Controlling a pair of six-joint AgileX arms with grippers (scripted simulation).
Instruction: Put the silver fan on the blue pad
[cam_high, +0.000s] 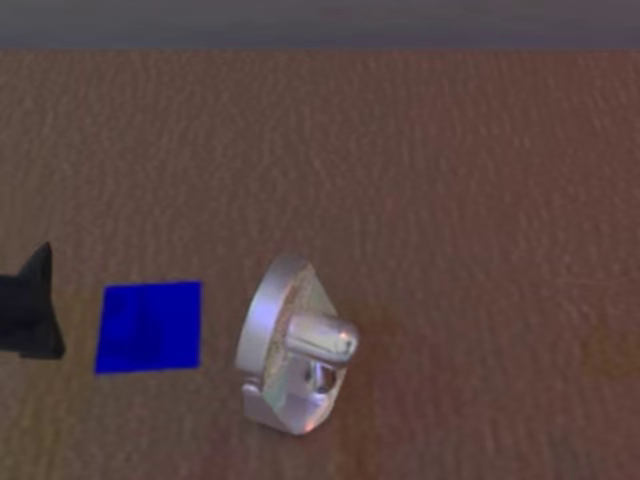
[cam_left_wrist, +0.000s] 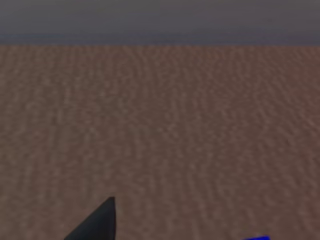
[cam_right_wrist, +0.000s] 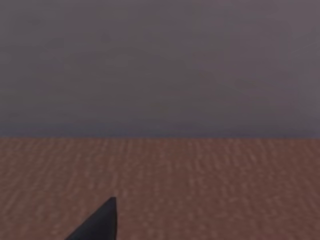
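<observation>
Here the left jaws (cam_high: 35, 305), cut off at the edge beside the blue pad (cam_high: 149, 326), cannot be judged.

On the tabletop (cam_high: 450, 180), the blue pad (cam_high: 149, 326) lies between my left end effector (cam_high: 32, 305), at the left edge, and the silver fan (cam_high: 295, 345), just right of it.
</observation>
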